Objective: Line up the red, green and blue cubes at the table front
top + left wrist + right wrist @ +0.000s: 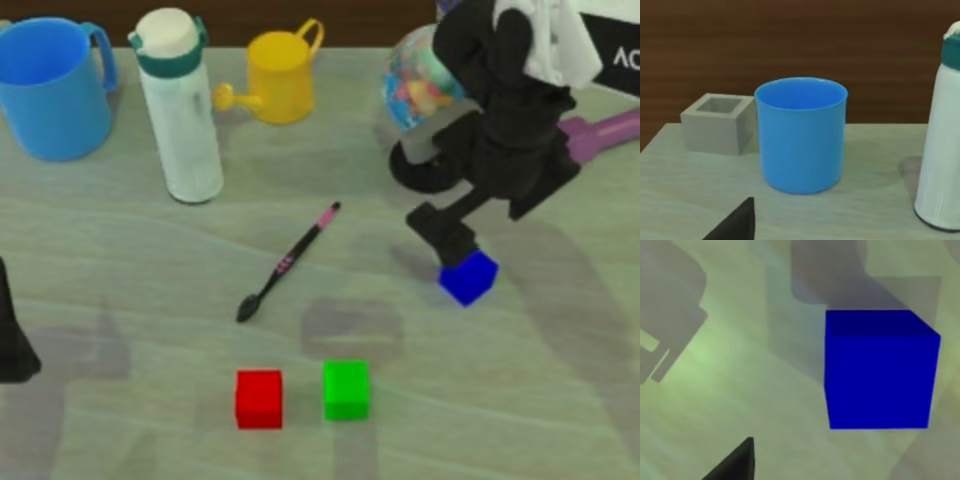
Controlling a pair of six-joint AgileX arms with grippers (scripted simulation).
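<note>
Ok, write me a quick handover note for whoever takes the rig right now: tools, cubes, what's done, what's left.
Right tool: over the right-centre of the table, at the blue cube; I cannot tell whether it grips it.
Left tool: parked at the left edge.
Red cube and green cube: side by side at the table front, a small gap between them, red to the left.
Done: red and green placed.
Left: bring the blue cube to the front, probably to the right of green.

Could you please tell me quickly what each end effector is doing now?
Left end effector: parked at the table's left edge.
Right end effector: just above the blue cube.
</note>
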